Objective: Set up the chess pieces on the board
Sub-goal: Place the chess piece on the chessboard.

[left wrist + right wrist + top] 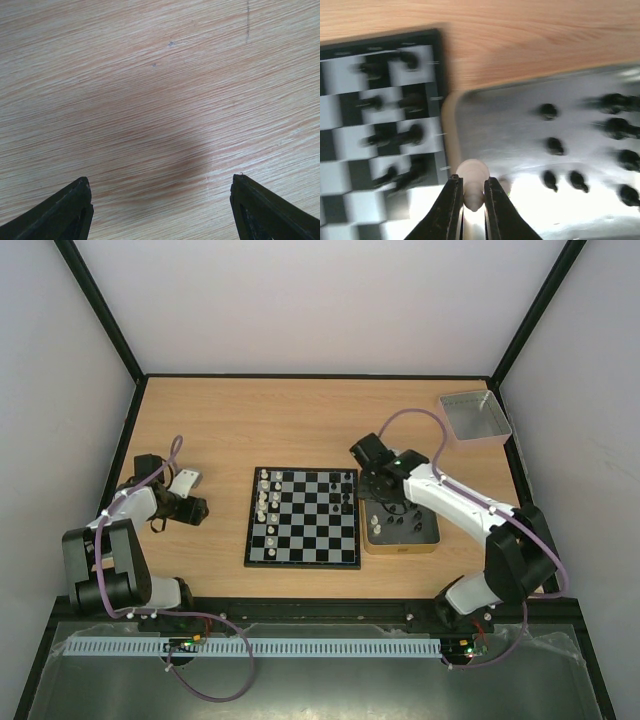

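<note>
Left tool [190, 508]: released, fingers [70, 210] far apart, nothing between them.
Left tool place: low over the bare wood of the table [220, 420], at 9 o'clock from the board [300, 563], well apart from it.
Right tool [471, 181]: clenched on one white piece [471, 170], one finger pressed on each side.
White piece place: in the air, over the tin's 9 o'clock wall, close to the board's 3 o'clock edge. Lifted clear of the tin floor.
Board: flat in the middle of the table, black and white squares, dark rim all around.
White pieces [264, 502]: on the board, in the squares along its 9 o'clock edge, standing up.
Black pieces [347, 495]: on the board, along its 3 o'clock edge, mostly toward the 12 o'clock end. Blurry in the right wrist view.
Tin: gold-tan, shiny floor, just beside the board at 3 o'clock.
Dark pieces [549, 111]: inside the tin, spread over the floor at 3 o'clock from the held white piece, apart from each other.
Grey tray [475, 416]: at 1 o'clock from the board, in the far corner of the table, well apart from the tin.
</note>
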Robot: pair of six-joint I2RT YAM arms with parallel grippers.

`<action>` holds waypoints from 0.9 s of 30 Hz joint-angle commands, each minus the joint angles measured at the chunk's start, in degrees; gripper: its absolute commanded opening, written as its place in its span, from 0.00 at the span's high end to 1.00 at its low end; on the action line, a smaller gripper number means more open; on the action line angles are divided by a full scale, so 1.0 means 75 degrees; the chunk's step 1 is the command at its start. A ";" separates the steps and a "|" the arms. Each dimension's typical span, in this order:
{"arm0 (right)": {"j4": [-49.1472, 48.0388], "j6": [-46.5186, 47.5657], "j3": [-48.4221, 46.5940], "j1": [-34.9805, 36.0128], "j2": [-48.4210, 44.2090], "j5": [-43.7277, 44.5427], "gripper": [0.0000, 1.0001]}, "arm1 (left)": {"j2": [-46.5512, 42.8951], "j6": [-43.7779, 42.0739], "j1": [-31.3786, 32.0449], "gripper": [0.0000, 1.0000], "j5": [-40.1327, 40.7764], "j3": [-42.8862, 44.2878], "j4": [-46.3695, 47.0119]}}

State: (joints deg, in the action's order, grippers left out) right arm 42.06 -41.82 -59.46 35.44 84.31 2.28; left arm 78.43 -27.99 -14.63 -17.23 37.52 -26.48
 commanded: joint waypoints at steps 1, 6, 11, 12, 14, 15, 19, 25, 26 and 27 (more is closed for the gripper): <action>0.0730 -0.0185 -0.1402 0.1197 0.0227 0.0395 0.91 | 0.0118 0.0075 0.0047 0.25 0.0106 0.0012 -0.0009; 0.1017 -0.0335 -0.3180 0.2716 0.1501 0.0436 0.91 | 0.0078 0.0168 0.0087 0.24 0.0112 0.0034 0.0036; 0.1127 -0.0112 -0.4677 0.3779 0.2982 0.0296 0.91 | 0.0095 0.0203 0.0132 0.25 0.0186 0.0056 0.0021; 0.1146 -0.0058 -0.4921 0.3912 0.3256 0.0279 0.91 | 0.0091 0.0214 0.0134 0.25 0.0206 0.0054 0.0026; 0.1165 0.0033 -0.5356 0.4127 0.3702 0.0191 0.92 | 0.0086 0.0228 0.0148 0.25 0.0227 0.0049 0.0031; 0.1174 0.0069 -0.5545 0.4200 0.3889 0.0118 0.92 | 0.0078 0.0234 0.0157 0.25 0.0245 0.0050 0.0032; 0.1234 0.0180 -0.6052 0.4426 0.4431 -0.0069 0.91 | 0.0098 0.0250 0.0178 0.25 0.0271 0.0054 0.0037; 0.1139 0.0243 -0.6104 0.4509 0.4778 -0.0256 0.91 | 0.0091 0.0258 0.0183 0.25 0.0259 0.0053 0.0068; 0.1116 0.0244 -0.6089 0.4506 0.4814 -0.0241 0.91 | 0.0088 0.0252 0.0188 0.25 0.0250 0.0049 0.0073; 0.1093 0.0239 -0.6093 0.4509 0.4838 -0.0245 0.91 | 0.0082 0.0251 0.0182 0.25 0.0252 0.0043 0.0074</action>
State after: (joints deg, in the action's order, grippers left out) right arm 48.62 -40.93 -103.66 68.99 119.09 0.49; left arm 78.91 -26.50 -13.41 -15.40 37.52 -26.00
